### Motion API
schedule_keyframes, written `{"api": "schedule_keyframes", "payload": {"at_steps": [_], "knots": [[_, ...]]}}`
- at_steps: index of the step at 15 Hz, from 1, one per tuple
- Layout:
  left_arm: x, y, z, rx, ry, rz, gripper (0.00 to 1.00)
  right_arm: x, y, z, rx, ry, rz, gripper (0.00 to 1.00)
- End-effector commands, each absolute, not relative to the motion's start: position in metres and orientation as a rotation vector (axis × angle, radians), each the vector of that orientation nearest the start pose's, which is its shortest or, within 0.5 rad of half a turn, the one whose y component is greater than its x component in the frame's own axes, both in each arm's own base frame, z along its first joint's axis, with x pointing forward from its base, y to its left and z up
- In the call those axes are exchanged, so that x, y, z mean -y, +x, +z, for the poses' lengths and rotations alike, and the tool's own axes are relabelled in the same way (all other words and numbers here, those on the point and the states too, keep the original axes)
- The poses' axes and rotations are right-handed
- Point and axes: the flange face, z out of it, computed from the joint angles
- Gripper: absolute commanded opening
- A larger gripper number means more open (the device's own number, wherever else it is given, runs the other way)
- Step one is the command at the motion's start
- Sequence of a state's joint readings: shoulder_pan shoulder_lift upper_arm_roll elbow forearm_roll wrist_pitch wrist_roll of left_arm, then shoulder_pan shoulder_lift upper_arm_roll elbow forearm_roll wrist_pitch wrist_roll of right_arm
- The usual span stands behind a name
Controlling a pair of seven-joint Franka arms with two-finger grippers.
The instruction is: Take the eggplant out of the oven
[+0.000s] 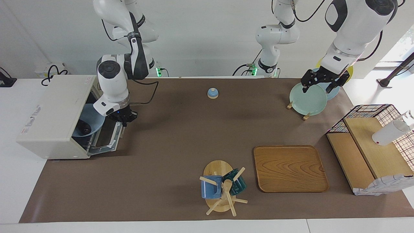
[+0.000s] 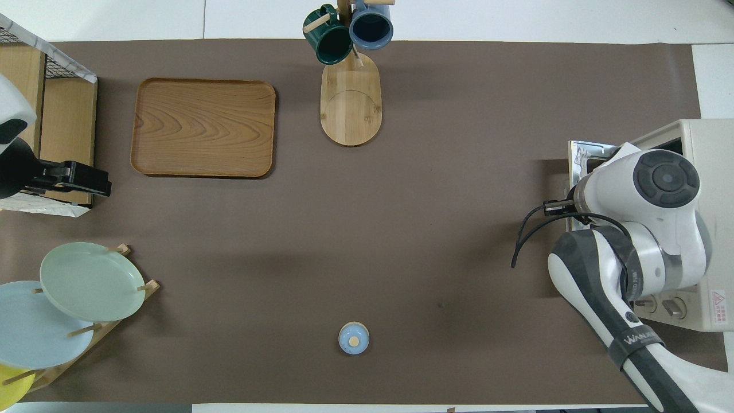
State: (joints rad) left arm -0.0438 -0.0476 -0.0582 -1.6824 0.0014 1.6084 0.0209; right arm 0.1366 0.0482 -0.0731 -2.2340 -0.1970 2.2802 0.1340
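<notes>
The oven (image 1: 55,116) sits at the right arm's end of the counter (image 1: 168,145), its door (image 1: 108,137) swung down and lying nearly flat in front of the cavity. Inside the open cavity a pale blue plate (image 1: 89,124) shows, with a dark shape on it that may be the eggplant (image 1: 84,127); it is too shadowed to make out clearly.

The right end effector (image 1: 124,117) hangs at the upper edge of the lowered door, by the handle; whether its fingers are spread or pressed together cannot be told. In the overhead view the right arm's wrist covers that spot, and only the door's metal frame (image 2: 585,158) shows past it.

The left end effector (image 1: 320,83) waits beside the rack of plates (image 1: 307,100) at the left arm's end of the counter, its dark fingers spread apart and holding nothing.

A wooden tray (image 1: 289,168) lies farther from the robots than the plates, beside a mug stand (image 1: 221,189) carrying a blue and a green mug. A small blue bell (image 1: 212,93) stands near the robots, between the two arms.
</notes>
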Motion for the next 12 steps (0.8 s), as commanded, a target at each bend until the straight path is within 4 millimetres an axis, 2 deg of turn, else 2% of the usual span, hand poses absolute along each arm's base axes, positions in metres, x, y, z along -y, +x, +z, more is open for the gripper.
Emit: {"api": "schedule_keyframes", "payload": {"at_steps": [1, 3, 8, 9, 11, 12], "knots": [[0.051, 0.533, 0.603, -0.197, -3.109, 0.037, 1.0, -0.014, 0.525, 0.332, 0.028, -3.286, -0.05, 0.0], [0.051, 0.533, 0.603, -0.197, -3.109, 0.037, 1.0, -0.036, 0.523, 0.331, 0.005, -3.267, -0.058, 0.0], [0.051, 0.533, 0.603, -0.197, -3.109, 0.037, 1.0, -0.044, 0.518, 0.329, -0.072, -3.228, -0.027, 0.0], [0.051, 0.533, 0.603, -0.197, -3.109, 0.037, 1.0, -0.058, 0.519, 0.332, -0.058, -3.218, -0.016, 0.0], [0.051, 0.533, 0.603, -0.197, -3.109, 0.037, 1.0, -0.064, 0.535, 0.364, -0.062, -3.231, 0.047, 0.0], [0.051, 0.533, 0.603, -0.197, -3.109, 0.037, 1.0, -0.065, 0.539, 0.379, -0.069, -3.236, 0.075, 0.03]]}}
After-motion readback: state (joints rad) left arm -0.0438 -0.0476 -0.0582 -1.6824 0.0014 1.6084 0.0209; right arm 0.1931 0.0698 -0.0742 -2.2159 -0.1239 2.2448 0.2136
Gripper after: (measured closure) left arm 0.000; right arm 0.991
